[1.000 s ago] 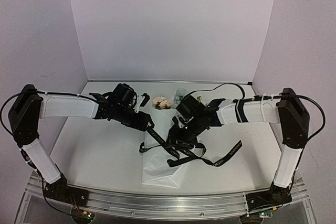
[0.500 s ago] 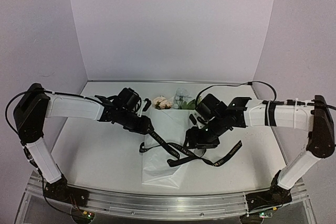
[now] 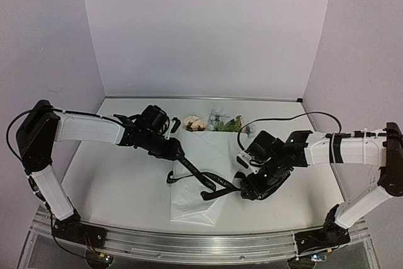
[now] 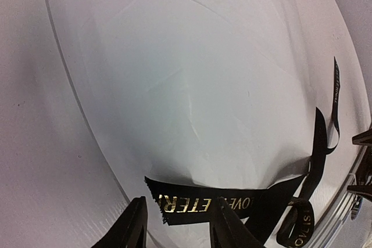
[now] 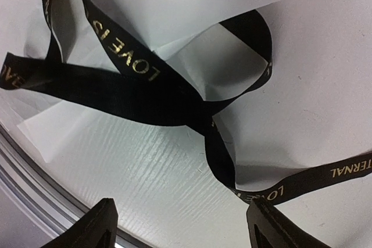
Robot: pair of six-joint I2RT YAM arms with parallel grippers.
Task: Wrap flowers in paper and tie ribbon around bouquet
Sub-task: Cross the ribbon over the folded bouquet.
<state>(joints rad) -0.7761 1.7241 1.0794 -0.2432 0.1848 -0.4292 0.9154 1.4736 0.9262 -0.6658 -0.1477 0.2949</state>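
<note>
Swung outward, the right claw (image 5: 180, 204) gapes empty above the ribbon (image 5: 133, 88), near its right tail; the half-open left claw (image 4: 179, 201) straddles its left end, ribbon lying crosswise over the bouquet (image 4: 192, 85).

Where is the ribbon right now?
In the top view, the ribbon lies across the narrow end of the bouquet, between the left gripper and right gripper.
</note>
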